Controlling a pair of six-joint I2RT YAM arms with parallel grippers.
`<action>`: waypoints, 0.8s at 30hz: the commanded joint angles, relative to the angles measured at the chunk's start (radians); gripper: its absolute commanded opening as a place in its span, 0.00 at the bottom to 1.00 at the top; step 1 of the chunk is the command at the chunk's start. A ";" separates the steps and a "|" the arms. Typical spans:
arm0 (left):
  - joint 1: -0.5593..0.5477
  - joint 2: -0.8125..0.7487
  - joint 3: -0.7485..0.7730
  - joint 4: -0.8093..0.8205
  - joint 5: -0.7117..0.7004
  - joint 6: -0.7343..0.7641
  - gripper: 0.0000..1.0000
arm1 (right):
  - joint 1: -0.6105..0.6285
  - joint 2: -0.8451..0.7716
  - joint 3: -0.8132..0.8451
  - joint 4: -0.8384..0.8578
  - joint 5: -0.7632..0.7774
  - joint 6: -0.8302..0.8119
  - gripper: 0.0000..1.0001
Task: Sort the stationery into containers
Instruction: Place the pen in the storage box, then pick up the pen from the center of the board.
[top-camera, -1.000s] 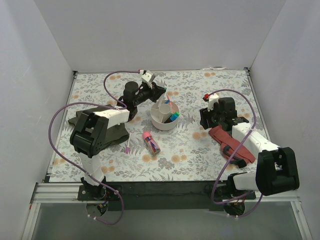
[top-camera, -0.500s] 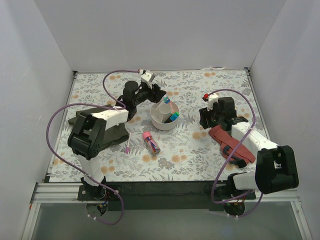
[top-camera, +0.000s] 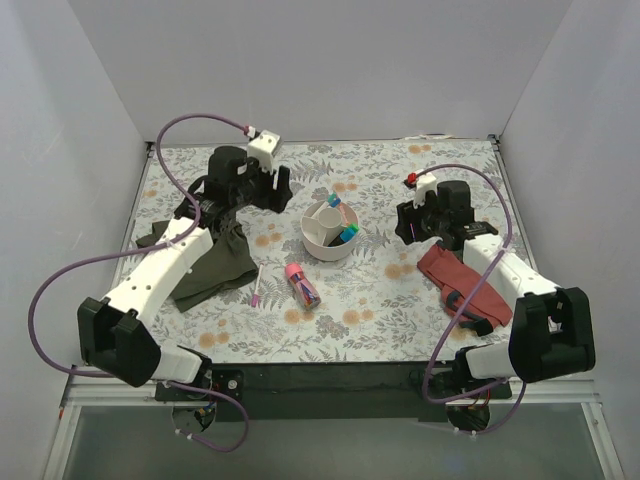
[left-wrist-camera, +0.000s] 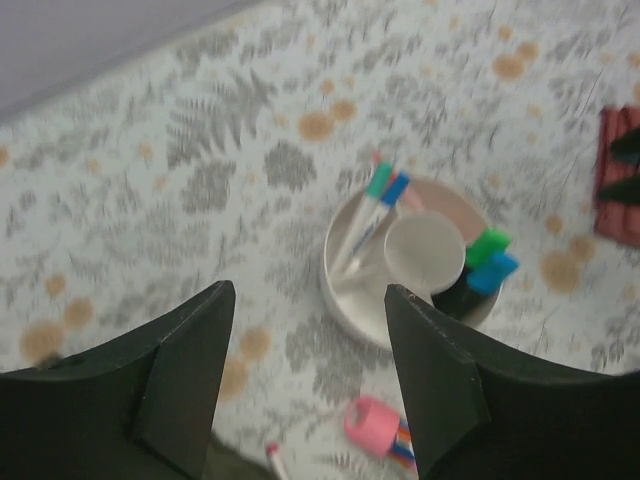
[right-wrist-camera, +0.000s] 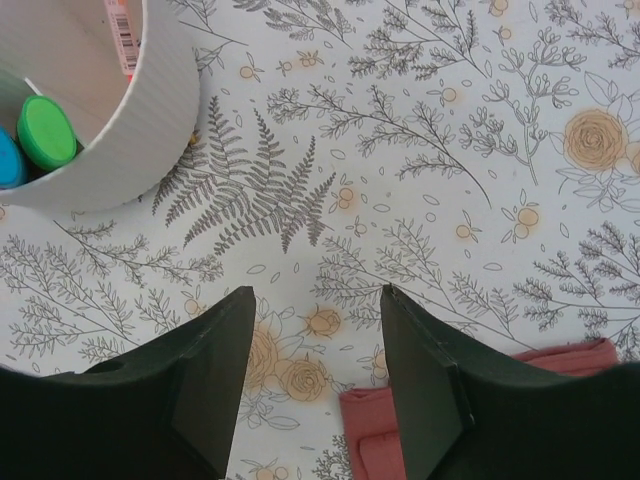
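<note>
The off-white divided bowl (top-camera: 318, 250) stands mid-table. It holds white pens with teal and blue caps (left-wrist-camera: 385, 186) and black highlighters with green (left-wrist-camera: 487, 245) and blue (left-wrist-camera: 497, 270) ends. In front of the bowl a stubby pink tube (top-camera: 300, 283) lies on the mat. A thin pink-tipped pen (top-camera: 257, 287) lies to its left. My left gripper (top-camera: 272, 190) hangs open and empty above the mat, up and left of the bowl (left-wrist-camera: 345, 300). My right gripper (top-camera: 406, 224) is open and empty low over the mat, right of the bowl (right-wrist-camera: 150, 140).
A dark olive cloth (top-camera: 212, 265) lies at the left under my left arm. A red cloth pouch (top-camera: 465, 285) lies at the right by my right arm, and its corner (right-wrist-camera: 395, 425) shows between the right fingers. White walls close in the floral mat.
My left gripper has opened and drawn back up and to the left, away from the bowl's rim. The right gripper has hardly moved.
</note>
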 joint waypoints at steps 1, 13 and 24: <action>0.010 -0.040 -0.109 -0.398 -0.022 0.054 0.71 | -0.006 0.051 0.083 0.001 -0.058 -0.047 0.62; 0.123 -0.286 -0.272 -0.629 0.256 1.096 0.72 | -0.008 0.251 0.310 -0.201 -0.246 -0.455 0.65; 0.151 -0.103 -0.291 -0.809 0.375 1.286 0.00 | -0.006 0.275 0.364 -0.203 -0.230 -0.425 0.54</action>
